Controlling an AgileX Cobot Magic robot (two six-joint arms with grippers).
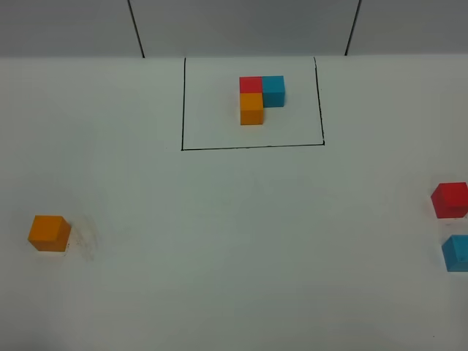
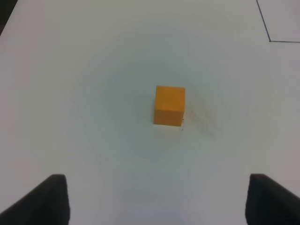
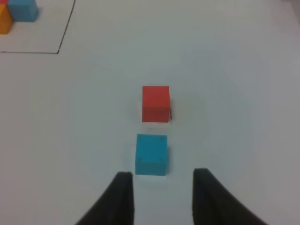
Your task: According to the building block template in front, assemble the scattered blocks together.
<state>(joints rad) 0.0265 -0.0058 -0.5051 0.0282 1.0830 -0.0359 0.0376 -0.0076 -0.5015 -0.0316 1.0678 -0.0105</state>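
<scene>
The building block template [image 1: 260, 98] is an L of a red, a blue and an orange cube inside a black-line rectangle at the far middle; part of it shows in the right wrist view [image 3: 21, 10]. The loose orange cube [image 1: 49, 232] sits at the left. In the left wrist view it [image 2: 169, 105] lies ahead of my left gripper [image 2: 157, 183], which is wide open and apart from it. The loose red cube [image 1: 449, 199] and blue cube [image 1: 456, 253] sit at the right edge. My right gripper [image 3: 162, 176] is open just behind the blue cube [image 3: 151, 154], with the red cube [image 3: 155, 103] beyond.
The white table [image 1: 234, 241] runs back to a grey wall [image 1: 241, 25] behind the template. A corner of the black frame line [image 2: 271, 40] shows in the left wrist view. Neither arm shows in the exterior high view.
</scene>
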